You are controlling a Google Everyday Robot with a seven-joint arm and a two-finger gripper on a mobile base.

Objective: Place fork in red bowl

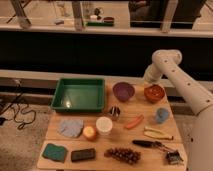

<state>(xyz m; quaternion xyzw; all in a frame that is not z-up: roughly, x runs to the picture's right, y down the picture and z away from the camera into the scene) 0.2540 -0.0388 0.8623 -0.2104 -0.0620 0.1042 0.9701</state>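
Wooden worktop (pixel 52 131) below dark windows: your claw (pixel 149 80) sits clenched just left of the red bowl (pixel 154 93), above its rim. You cannot make out the fork; confirm it lies inside the red bowl before lifting straight clear.

Glossy red bowl (pixel 154 93), wooden table (pixel 150 150)

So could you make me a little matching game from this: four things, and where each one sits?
Things:
1. green tray
2. purple bowl
3. carrot
4. gripper

Places:
A. by the far left rim of the red bowl
B. between the tray and the red bowl
C. farthest left of the four
D. in front of the purple bowl

Pairs: 1-C, 2-B, 3-D, 4-A
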